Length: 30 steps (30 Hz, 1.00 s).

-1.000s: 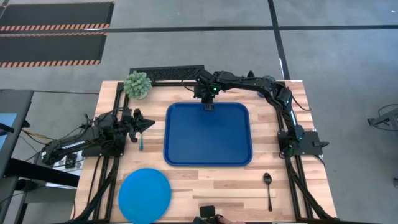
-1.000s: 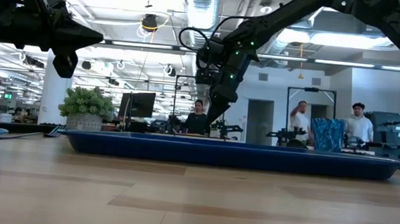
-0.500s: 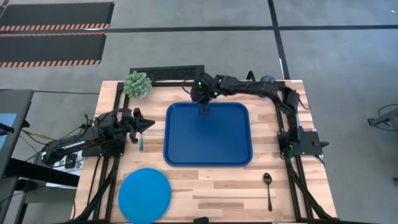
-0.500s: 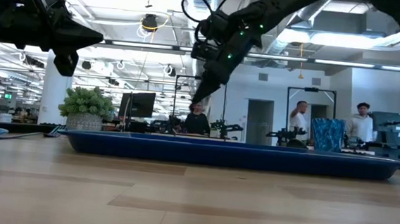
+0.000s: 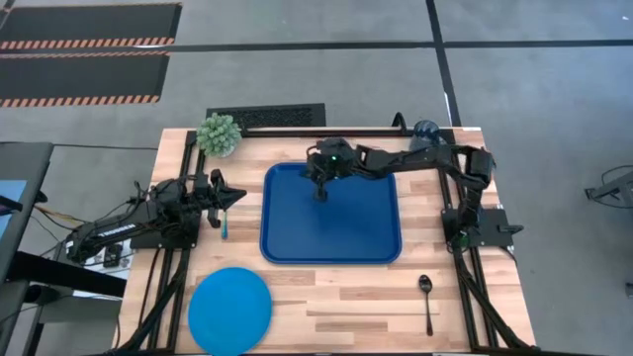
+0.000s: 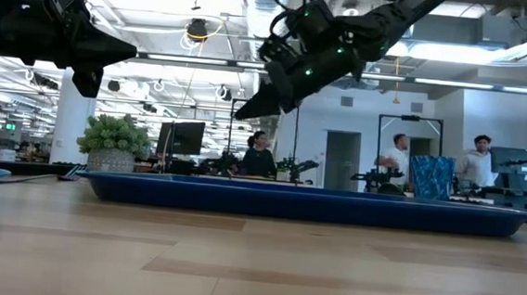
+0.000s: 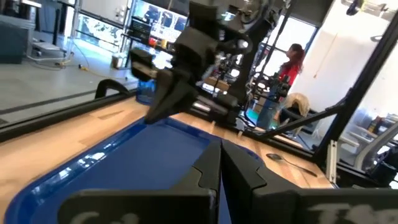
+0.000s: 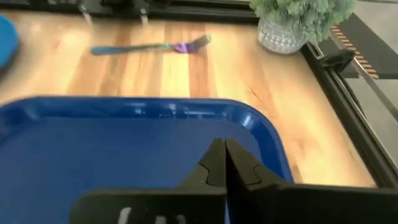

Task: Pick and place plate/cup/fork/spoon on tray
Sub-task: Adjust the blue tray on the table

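Pale wood table (image 5: 326, 292) under both arms. Nearest: plate (image 5: 229, 311), cut off at the picture's edge; spoon (image 5: 426, 300) well apart. Midway: tray (image 5: 331, 237), bare; fork (image 5: 225, 226) just beside it, partly hidden under left gripper (image 5: 237, 198), pinched closed, empty. Farther: right gripper (image 5: 320, 190) above tray, closed, empty. Farthest: cup (image 5: 423, 130), half hidden behind the arm.

Black jointed arms (image 5: 415, 161), small green lights.
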Available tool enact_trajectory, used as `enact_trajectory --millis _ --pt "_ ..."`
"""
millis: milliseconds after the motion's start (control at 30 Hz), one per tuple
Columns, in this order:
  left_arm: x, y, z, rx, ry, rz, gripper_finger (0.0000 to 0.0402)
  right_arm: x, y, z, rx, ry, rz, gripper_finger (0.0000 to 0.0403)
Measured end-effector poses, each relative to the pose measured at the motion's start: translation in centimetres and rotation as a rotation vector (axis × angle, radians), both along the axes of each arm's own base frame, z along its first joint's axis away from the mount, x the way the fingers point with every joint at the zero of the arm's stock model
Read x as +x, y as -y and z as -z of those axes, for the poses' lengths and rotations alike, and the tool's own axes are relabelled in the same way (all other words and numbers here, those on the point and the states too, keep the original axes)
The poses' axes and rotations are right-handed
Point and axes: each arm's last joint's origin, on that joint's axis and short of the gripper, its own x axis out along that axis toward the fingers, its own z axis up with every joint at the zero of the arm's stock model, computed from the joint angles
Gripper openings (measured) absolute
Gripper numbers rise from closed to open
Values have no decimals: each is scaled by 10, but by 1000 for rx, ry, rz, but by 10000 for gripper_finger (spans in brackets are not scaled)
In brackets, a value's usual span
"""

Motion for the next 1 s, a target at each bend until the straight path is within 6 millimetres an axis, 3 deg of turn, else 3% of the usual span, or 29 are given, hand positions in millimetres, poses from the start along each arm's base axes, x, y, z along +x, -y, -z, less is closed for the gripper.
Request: enact_trajectory --millis 267,500,633,733,1000 --pt "0 0 0 15 -4 3 0 -34 -32 2 151 -186 27 8" --pt "0 0 0 15 -4 5 0 -52 -60 1 161 -371 87 3" --pt "0 0 0 15 -4 5 0 -62 -70 23 193 -376 100 3" --pt "0 0 0 16 -3 6 0 -66 -77 37 207 -283 121 3" --pt "0 0 0 8 -2 7 0 -81 -88 44 235 -129 166 3"
